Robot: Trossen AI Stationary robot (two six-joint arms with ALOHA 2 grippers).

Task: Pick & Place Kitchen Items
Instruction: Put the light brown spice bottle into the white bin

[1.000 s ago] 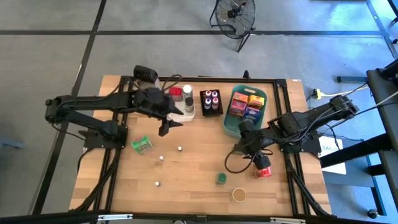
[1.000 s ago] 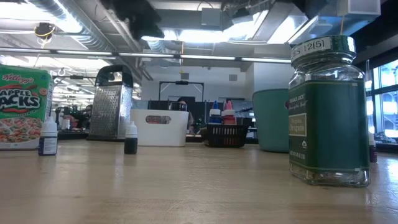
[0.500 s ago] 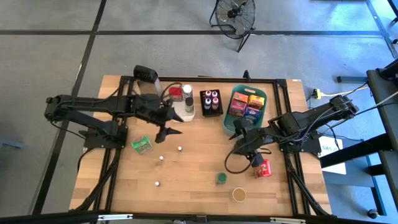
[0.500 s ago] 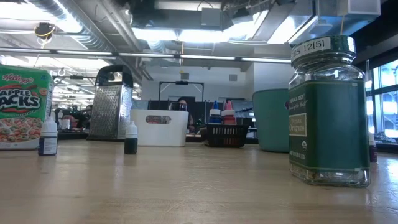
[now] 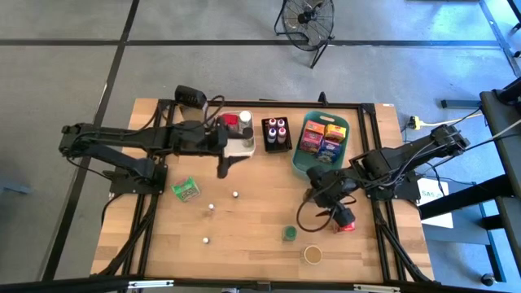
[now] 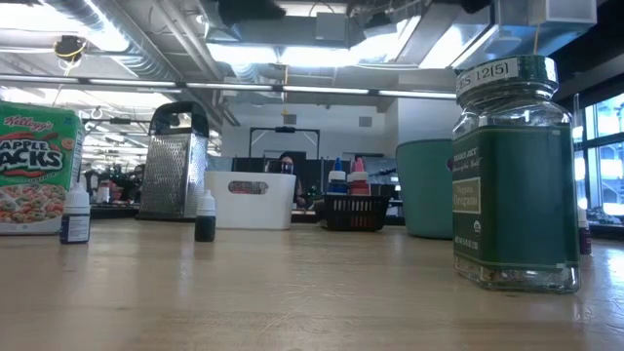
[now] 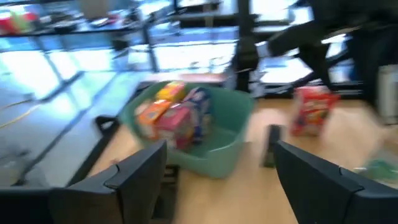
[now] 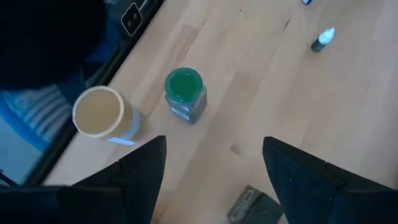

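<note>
green-lidded jar [image 5: 289, 233] upright, dropper bottles [image 5: 234, 194] scattered

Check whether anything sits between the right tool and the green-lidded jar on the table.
Nothing visible does. The right tool, fingers open and empty, hangs over a small dark object on the wood with the green-lidded jar ahead of it. The tan-lidded can stands beside the jar, apart from it, and the small bottle lies well off to the side.
</note>
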